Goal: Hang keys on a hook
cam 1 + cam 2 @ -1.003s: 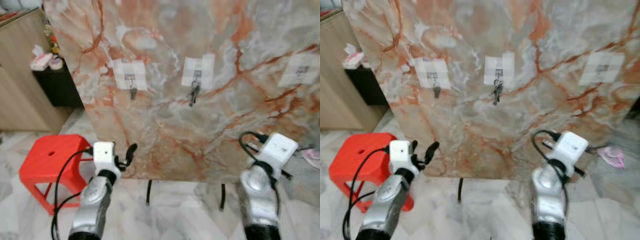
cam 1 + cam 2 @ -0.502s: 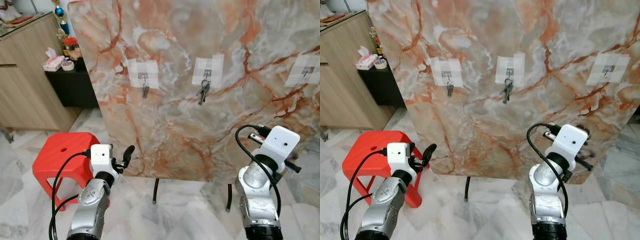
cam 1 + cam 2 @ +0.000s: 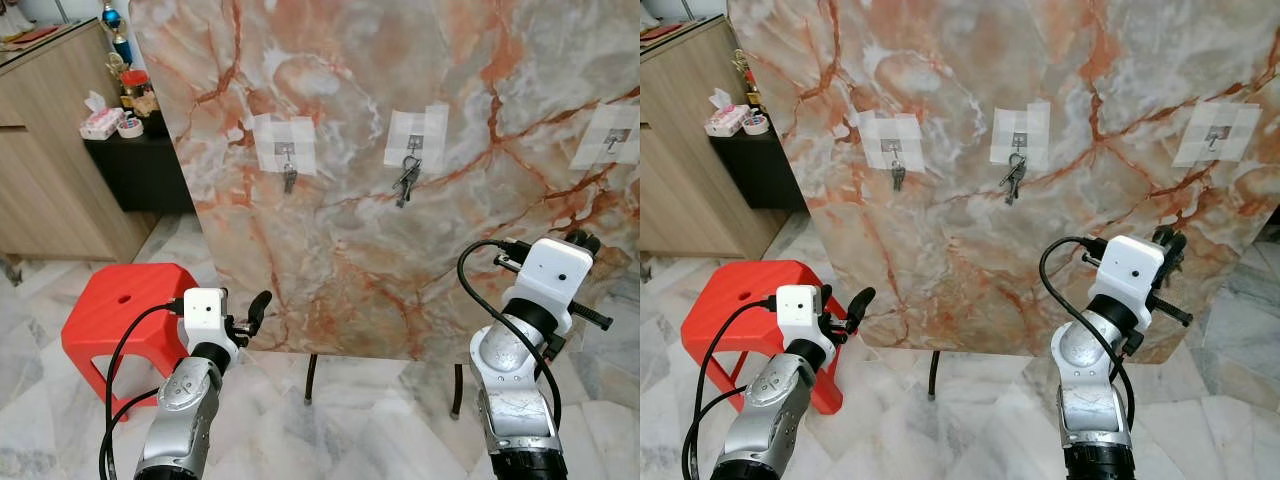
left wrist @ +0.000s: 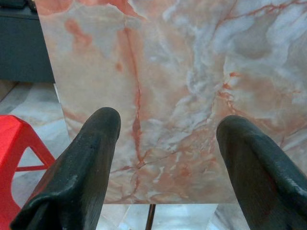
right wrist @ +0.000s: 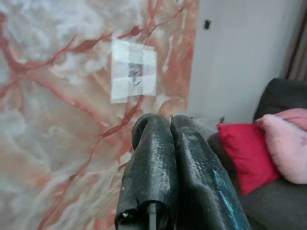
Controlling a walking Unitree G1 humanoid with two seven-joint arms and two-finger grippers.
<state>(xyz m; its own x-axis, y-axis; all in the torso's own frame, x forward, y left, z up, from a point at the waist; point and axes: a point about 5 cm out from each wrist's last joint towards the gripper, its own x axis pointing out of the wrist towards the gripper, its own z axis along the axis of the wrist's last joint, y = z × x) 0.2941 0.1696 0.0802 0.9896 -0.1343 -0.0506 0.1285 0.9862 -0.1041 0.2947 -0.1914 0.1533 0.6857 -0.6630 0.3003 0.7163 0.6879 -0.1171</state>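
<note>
We faced an upright marble panel [image 3: 400,150] veined in orange, standing on thin black legs over a pale marble floor [image 3: 330,440]. Three taped patches on it each carried a hook. The left hook [image 3: 286,152] held a single key [image 3: 289,180], the middle hook [image 3: 413,143] held a bunch of keys [image 3: 405,183], and the right hook [image 3: 1216,133] hung bare. Our right end effector [image 5: 169,125] was raised near the panel's right edge, below that bare hook [image 5: 135,71], its fingers pressed tight together with a thin sliver of metal showing at the tips; what it gripped we could not tell. Our left end effector [image 4: 168,129] hovered low before the panel with its fingers spread wide and nothing between them, just beside a red stool [image 3: 115,315].
</note>
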